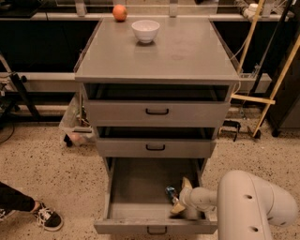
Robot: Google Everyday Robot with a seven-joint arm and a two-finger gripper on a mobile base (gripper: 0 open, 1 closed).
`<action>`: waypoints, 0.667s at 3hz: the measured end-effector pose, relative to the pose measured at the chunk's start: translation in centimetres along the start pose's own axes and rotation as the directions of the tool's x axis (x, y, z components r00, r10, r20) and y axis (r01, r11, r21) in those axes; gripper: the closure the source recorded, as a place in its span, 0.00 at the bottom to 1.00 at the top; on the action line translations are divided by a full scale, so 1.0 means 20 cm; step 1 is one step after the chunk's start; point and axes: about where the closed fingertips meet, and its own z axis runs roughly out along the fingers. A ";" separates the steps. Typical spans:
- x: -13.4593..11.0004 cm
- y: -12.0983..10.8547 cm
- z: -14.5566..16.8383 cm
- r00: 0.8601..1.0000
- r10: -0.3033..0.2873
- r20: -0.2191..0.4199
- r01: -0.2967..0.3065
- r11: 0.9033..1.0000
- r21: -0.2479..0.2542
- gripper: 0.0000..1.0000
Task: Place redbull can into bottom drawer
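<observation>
The redbull can (170, 192), blue and silver, is inside the pulled-out bottom drawer (140, 185), low over its grey floor at the right front. My gripper (180, 196) reaches into the drawer from the right on its white arm (253, 206). Its two tan fingers (186, 183) stand spread apart, one behind the can and one in front of it. The can sits at the fingertips, between them. I cannot tell whether the fingers still touch it.
The two upper drawers (157, 111) are slightly pulled out. A white bowl (145, 30) and an orange (119, 12) stand on the cabinet top. A person's shoe (47, 216) is on the floor at the left. Wooden poles (269, 98) lean at the right.
</observation>
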 end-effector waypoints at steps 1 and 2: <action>0.00 0.00 0.00 1.000 0.000 0.001 0.000 1.000 -0.001 0.00; -0.07 0.01 -0.11 1.000 -0.023 0.004 0.023 1.000 0.015 0.00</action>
